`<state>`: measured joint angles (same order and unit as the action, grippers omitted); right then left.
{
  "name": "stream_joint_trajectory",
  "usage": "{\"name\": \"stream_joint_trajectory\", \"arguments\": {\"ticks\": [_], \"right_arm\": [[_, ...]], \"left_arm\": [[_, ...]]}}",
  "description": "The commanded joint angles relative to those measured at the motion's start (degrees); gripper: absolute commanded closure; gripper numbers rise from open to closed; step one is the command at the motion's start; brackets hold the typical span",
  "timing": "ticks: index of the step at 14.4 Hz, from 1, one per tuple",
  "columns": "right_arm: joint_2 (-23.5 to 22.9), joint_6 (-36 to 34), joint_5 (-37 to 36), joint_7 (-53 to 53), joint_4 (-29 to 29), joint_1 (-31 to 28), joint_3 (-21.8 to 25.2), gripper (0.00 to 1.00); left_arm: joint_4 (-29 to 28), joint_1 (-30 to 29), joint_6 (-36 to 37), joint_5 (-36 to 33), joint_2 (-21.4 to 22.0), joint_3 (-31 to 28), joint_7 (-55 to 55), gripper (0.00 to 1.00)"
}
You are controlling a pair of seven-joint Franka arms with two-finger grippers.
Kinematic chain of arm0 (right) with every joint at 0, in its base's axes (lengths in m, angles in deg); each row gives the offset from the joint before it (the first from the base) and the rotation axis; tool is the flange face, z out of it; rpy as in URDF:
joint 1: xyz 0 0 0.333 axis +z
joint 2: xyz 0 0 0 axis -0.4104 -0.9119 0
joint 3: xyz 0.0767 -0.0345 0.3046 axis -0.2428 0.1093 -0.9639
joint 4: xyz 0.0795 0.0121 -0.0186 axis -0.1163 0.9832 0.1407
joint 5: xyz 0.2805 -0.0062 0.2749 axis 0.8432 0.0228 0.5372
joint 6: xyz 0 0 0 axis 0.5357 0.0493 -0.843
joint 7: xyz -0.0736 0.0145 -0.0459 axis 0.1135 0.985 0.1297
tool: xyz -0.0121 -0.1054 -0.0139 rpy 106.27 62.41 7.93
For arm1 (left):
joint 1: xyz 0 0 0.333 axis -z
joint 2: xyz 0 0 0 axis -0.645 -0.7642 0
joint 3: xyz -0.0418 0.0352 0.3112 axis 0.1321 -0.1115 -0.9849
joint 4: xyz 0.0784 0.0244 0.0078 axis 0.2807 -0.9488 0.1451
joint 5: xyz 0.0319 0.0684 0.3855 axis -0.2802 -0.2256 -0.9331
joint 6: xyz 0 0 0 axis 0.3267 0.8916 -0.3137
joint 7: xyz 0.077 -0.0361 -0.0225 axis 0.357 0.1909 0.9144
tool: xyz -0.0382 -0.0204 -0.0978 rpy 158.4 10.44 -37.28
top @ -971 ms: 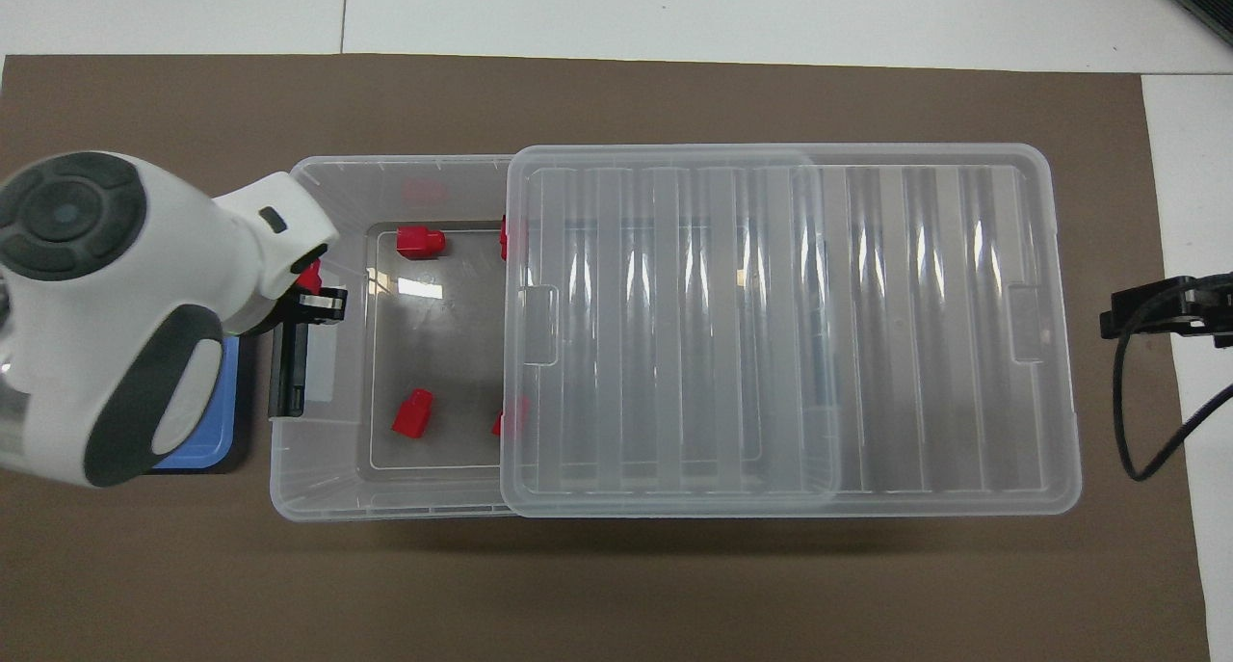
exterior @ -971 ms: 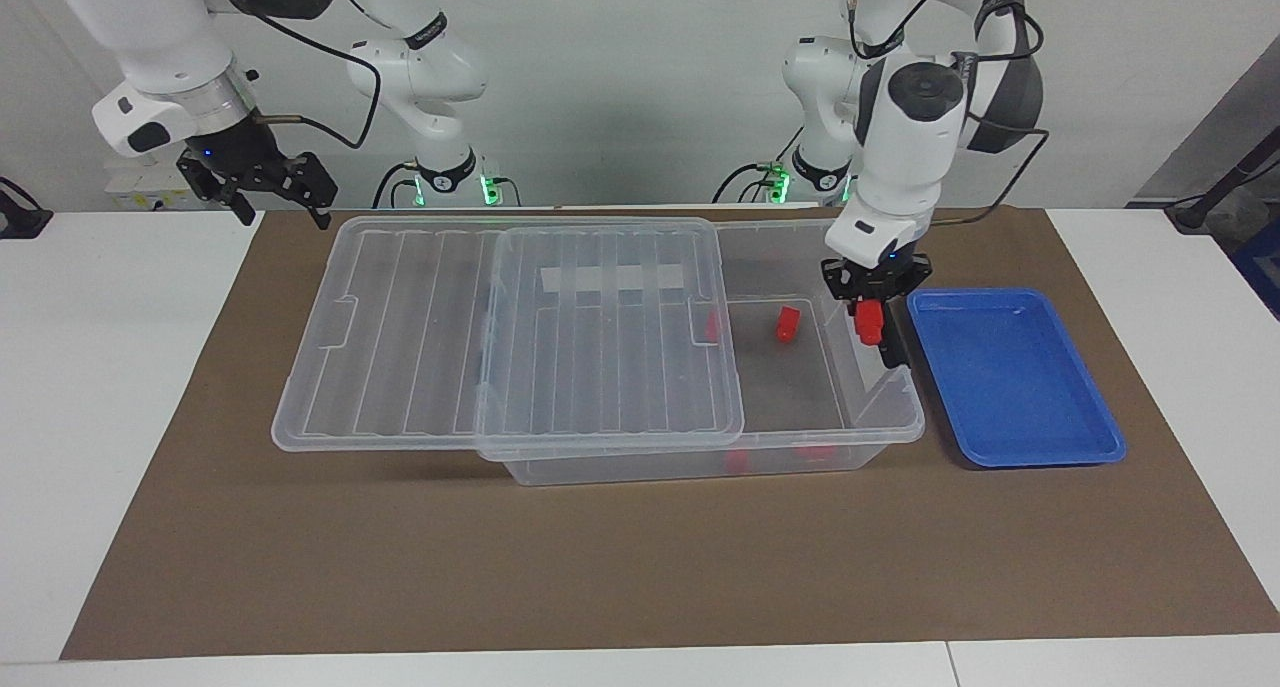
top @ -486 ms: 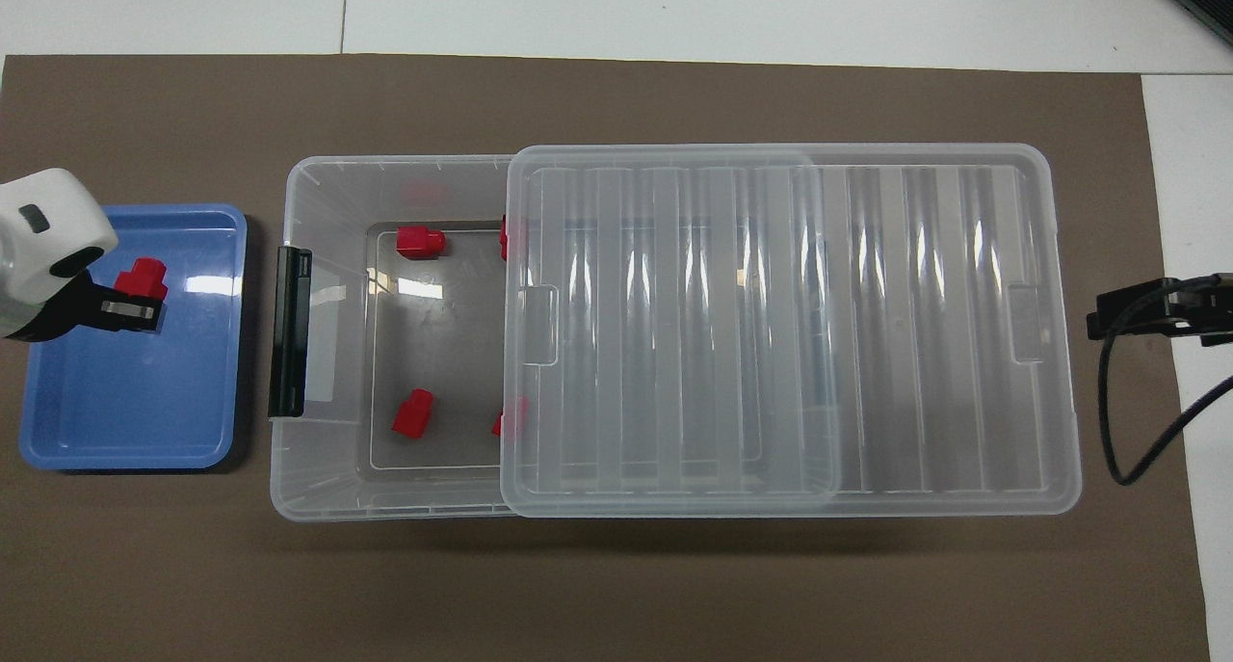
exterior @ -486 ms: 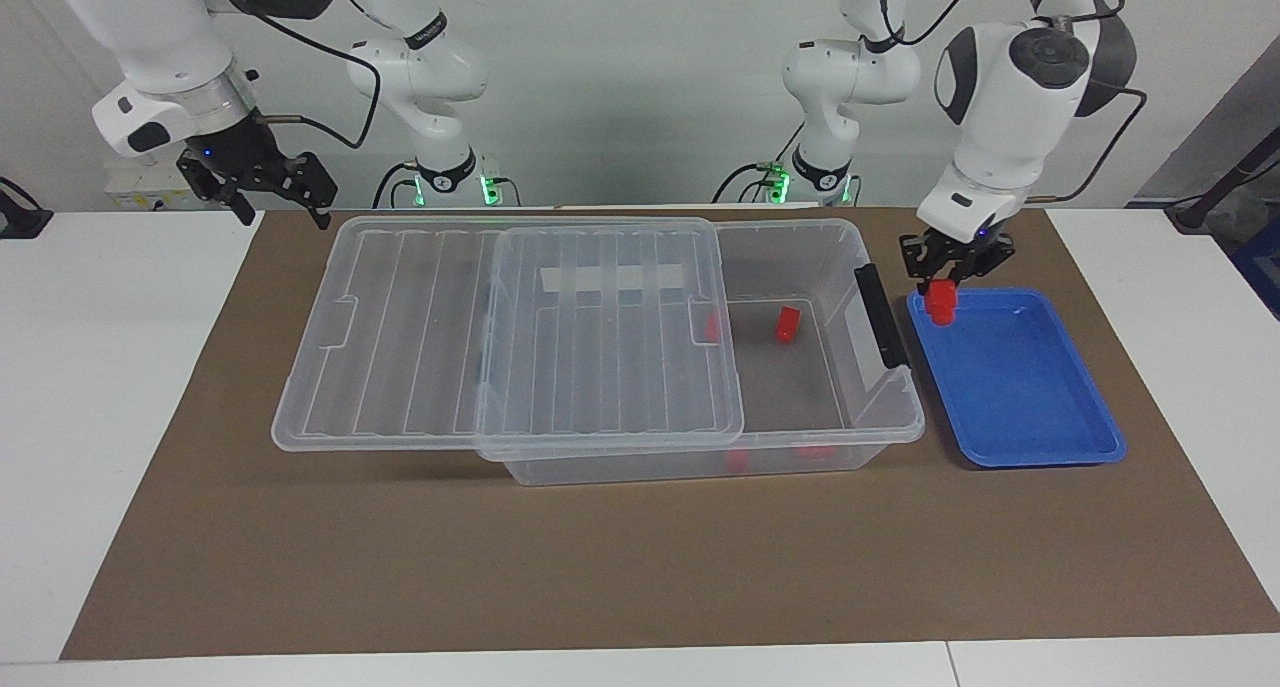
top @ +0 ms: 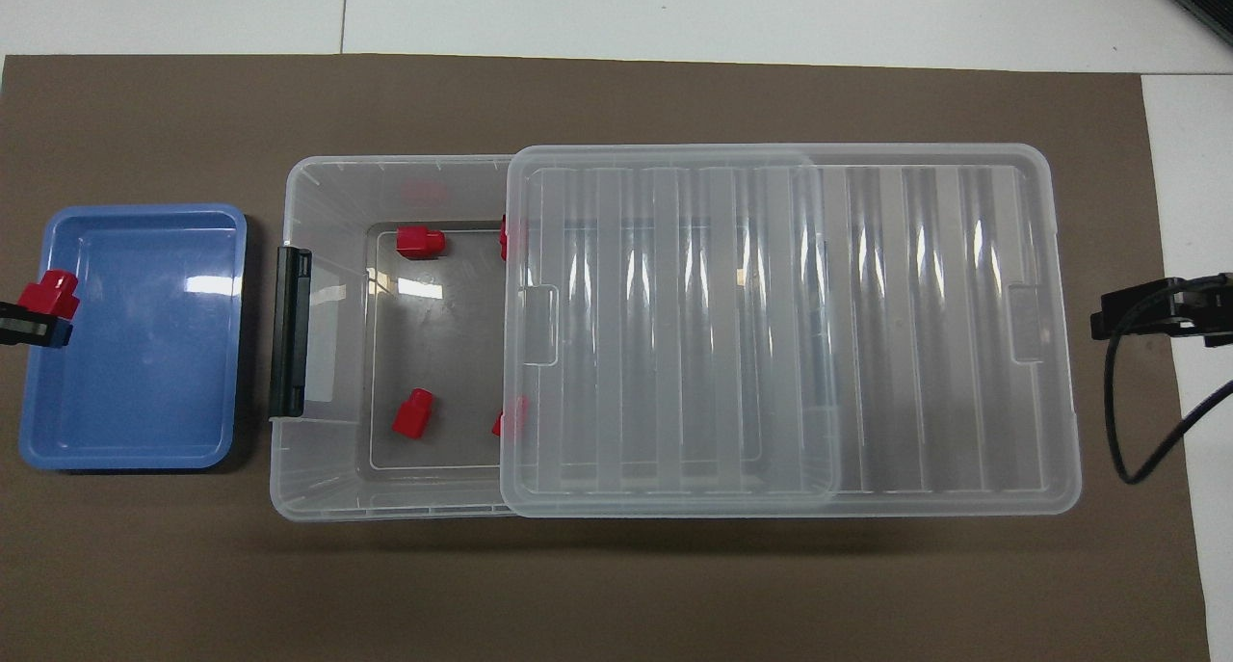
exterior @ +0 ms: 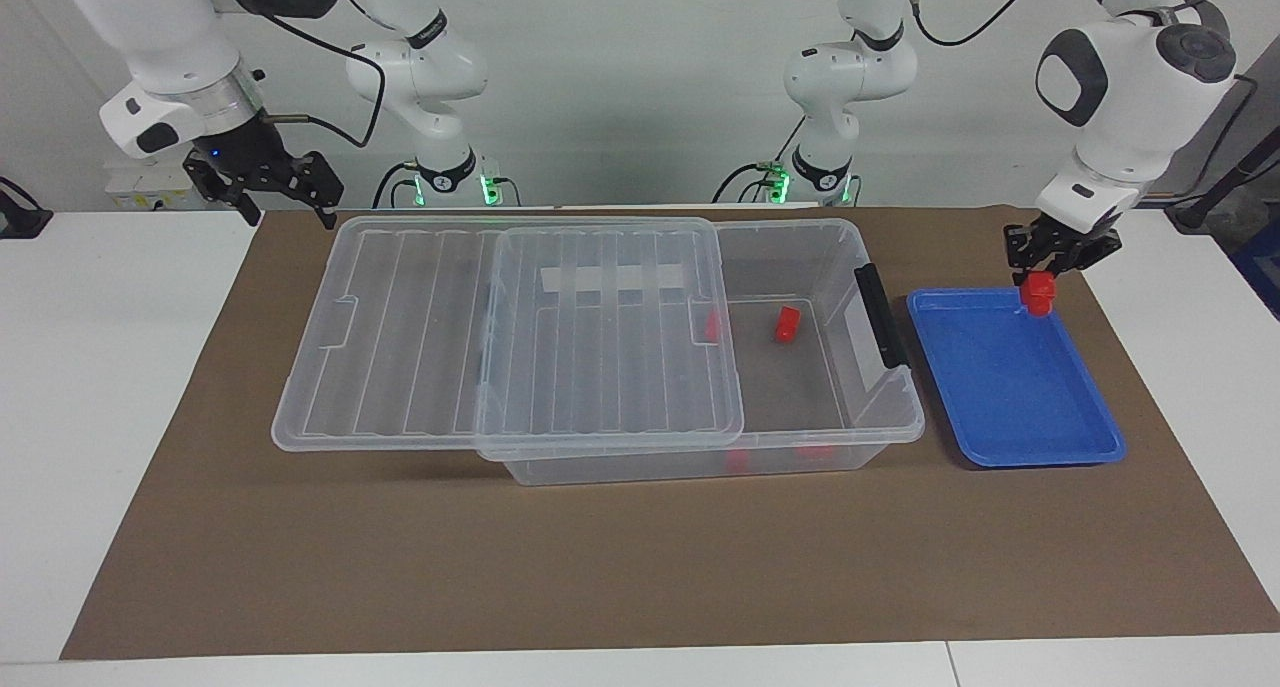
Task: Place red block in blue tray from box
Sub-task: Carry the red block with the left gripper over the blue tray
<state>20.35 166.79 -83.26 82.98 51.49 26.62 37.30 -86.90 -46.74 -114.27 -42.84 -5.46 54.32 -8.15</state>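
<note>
My left gripper is shut on a red block and holds it in the air over the blue tray's outer rim, at the left arm's end of the table. The block and fingertips show at the edge of the overhead view, over the tray's rim. The clear box lies beside the tray. Its ribbed lid is slid toward the right arm's end. Two red blocks lie in the uncovered part. My right gripper is open and waits above the table off the lid's end.
A black latch handle sits on the box's end wall facing the tray. Two more red shapes show partly under the lid's edge. A brown mat covers the table under everything.
My left gripper carried the red block from over the box's latch end across the blue tray to its outer rim. The right gripper has barely moved.
</note>
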Motion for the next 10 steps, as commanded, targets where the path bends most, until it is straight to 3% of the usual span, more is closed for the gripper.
{"name": "stream_joint_trajectory", "arguments": {"ticks": [1, 4, 6, 7, 10], "right_arm": [[0.55, -0.08, -0.79, -0.49, 0.45, 0.51, 0.32, 0.00], [0.28, 3.34, -3.51, 4.23, 0.98, -0.37, 0.67, 0.00], [0.11, 8.68, -5.00, 8.90, 3.69, -2.38, 0.85, 0.00], [0.28, 12.01, -5.45, 10.92, 6.32, -3.26, 0.85, 0.10], [-0.51, 21.34, -6.24, 15.94, 11.34, -5.91, 0.85, 0.87]], "left_arm": [[-5.97, -3.09, -6.94, 1.10, 1.21, 0.53, -2.16, 1.00], [-7.65, -3.88, -10.20, 1.10, 0.42, 0.53, 0.37, 1.00], [-7.83, -3.09, -10.73, 1.19, -0.19, 0.61, 8.09, 1.00], [-7.92, -2.91, -10.99, 1.28, -0.54, 0.61, 11.61, 1.00], [-9.58, -2.91, -15.72, 2.59, -1.77, 0.61, 15.07, 1.00]]}}
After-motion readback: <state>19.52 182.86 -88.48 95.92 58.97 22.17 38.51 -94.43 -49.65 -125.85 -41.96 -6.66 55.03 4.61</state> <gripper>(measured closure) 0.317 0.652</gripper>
